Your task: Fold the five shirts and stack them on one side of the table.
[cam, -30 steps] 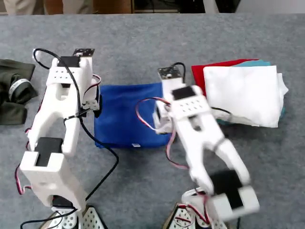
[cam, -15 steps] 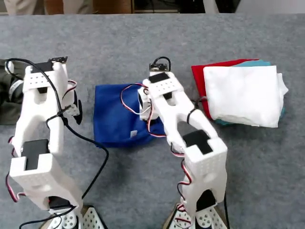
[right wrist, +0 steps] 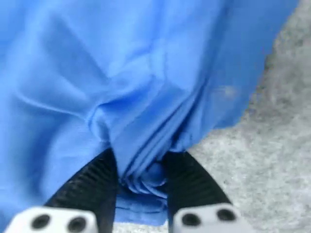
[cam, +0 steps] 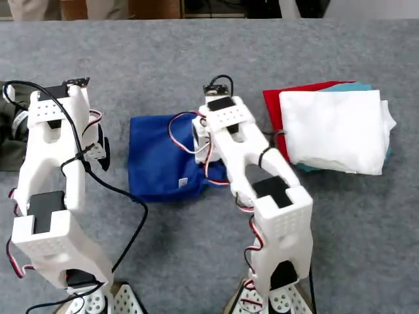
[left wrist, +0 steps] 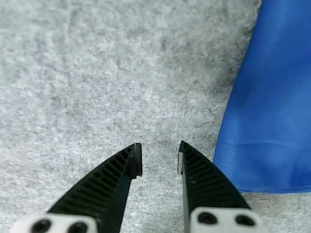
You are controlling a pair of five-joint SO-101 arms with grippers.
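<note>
- Grey, felt-like table [cam: 196, 59] carries everything, with the two arms side by side at its near edge.
- Blue shirt [cam: 160, 157] lies folded in the middle, between the arms. A second ago it was a flat rectangle. It is now narrower and rumpled, and bunched on the side toward the right arm.
- Right gripper [right wrist: 140, 160] is clamped on a thick wad of blue folds, its jaws held apart only by the cloth. Over the last second its arm has swung from the shirt's right edge to above the cloth.
- Left gripper [left wrist: 159, 158] is partly open and holds nothing. It hangs over bare table just beside the shirt's left edge. A second ago it sat at that edge, then it drew off to the left. In the last half second it has barely shifted.
- White shirt [cam: 334, 131] lies folded on top of the teal shirt [cam: 357, 86] and red shirt [cam: 275, 104] at the table's right side, unchanged through these frames.
- Green shirt [cam: 9, 157] sits unfolded at the far left edge, partly behind the left arm.
- Folding of the blue one looks done. With the left arm clear, the right arm seems set to haul it onto the three stacked shirts, leaving only the green.
- A single pinch on one side may let the folds slide open on the way.
</note>
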